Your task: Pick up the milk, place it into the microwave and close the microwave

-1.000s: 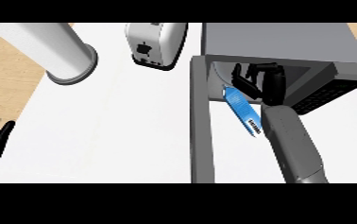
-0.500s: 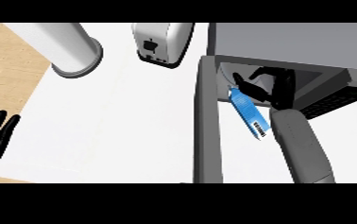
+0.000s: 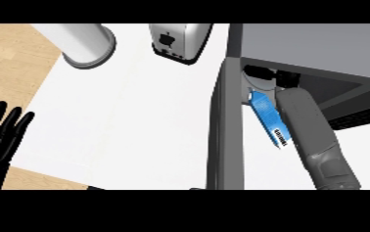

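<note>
The right hand (image 3: 271, 75) reaches inside the microwave (image 3: 303, 45) without holding the milk, which lies beside the forearm, while the left hand (image 3: 11, 133) rests open at the counter's edge.

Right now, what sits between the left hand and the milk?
In the head view, bare white counter, then the open microwave door standing edge-on. The left hand rests open at the left edge; the milk lies just beyond the door.

Open white counter (image 3: 137, 113) left (toaster (image 3: 178, 41) behind), microwave door (image 3: 222, 128) blocking right.
</note>
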Robot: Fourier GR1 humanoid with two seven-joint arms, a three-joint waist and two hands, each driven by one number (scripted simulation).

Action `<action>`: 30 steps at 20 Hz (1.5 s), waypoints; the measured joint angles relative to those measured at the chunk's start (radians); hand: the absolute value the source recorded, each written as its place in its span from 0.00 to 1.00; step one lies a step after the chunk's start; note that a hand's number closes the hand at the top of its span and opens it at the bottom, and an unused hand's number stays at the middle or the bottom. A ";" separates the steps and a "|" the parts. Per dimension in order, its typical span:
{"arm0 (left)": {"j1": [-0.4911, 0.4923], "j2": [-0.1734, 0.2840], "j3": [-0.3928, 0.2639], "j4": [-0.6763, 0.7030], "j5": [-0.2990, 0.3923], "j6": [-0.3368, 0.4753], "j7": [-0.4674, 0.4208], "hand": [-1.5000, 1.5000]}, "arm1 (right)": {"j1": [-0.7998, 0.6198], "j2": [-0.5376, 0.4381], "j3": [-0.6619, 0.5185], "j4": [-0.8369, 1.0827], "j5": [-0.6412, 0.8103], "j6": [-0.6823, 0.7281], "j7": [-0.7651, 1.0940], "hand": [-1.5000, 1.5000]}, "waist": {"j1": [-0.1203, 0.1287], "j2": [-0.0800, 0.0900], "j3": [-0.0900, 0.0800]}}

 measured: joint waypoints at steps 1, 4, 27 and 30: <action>-0.004 -0.003 -0.007 0.000 -0.006 0.002 0.001 0.00 | -0.030 -0.004 -0.002 0.030 0.001 0.013 0.032 0.00 | 0.000 -0.001 0.000; -0.013 -0.007 -0.021 0.003 -0.019 0.003 0.003 0.00 | -0.104 -0.024 -0.011 0.110 0.003 0.056 0.091 0.00 | -0.003 0.002 0.001; -0.024 -0.085 -0.139 0.006 -0.149 0.037 -0.019 0.00 | -0.264 -0.067 -0.102 0.393 -0.030 0.197 0.071 0.00 | -0.055 -0.008 0.005; -0.025 -0.092 -0.153 0.002 -0.163 0.045 -0.023 0.00 | -0.262 -0.061 -0.117 0.406 -0.042 0.217 0.047 0.00 | -0.066 -0.014 0.004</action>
